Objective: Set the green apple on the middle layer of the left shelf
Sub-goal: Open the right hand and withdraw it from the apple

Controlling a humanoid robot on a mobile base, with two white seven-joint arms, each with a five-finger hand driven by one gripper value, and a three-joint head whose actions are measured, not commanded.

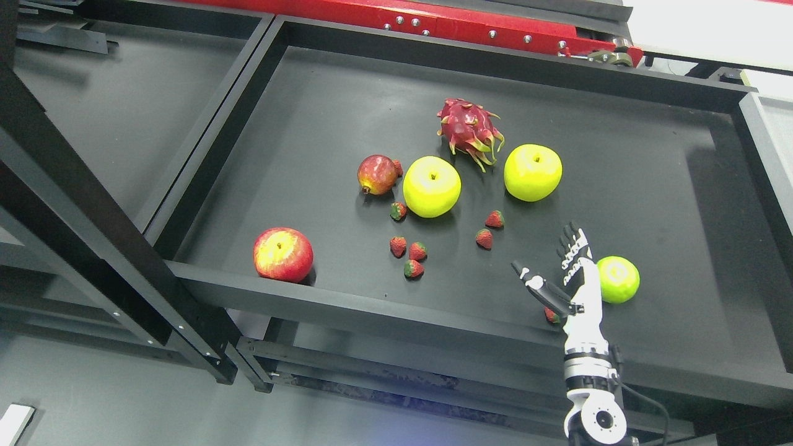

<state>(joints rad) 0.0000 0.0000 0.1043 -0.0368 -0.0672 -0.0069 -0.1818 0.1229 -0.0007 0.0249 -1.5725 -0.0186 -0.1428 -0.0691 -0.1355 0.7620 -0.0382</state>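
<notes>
A small green apple point(617, 279) lies on the black shelf tray point(681, 186), near its front right. My right hand point(551, 257) comes up from the bottom edge and stands just left of the apple. Its fingers point(575, 244) point up and away, the thumb is spread out to the left, and it is open and holds nothing. The back of the hand is close to the apple's left side; I cannot tell whether they touch. The left arm does not show.
On the same tray lie two yellow-green apples point(432, 186) point(533, 172), a dragon fruit point(471, 131), a red apple point(283, 254), a reddish fruit point(376, 174) and several strawberries point(409, 251). Another black shelf bay point(124, 105) lies to the left, behind a diagonal black frame post point(93, 217).
</notes>
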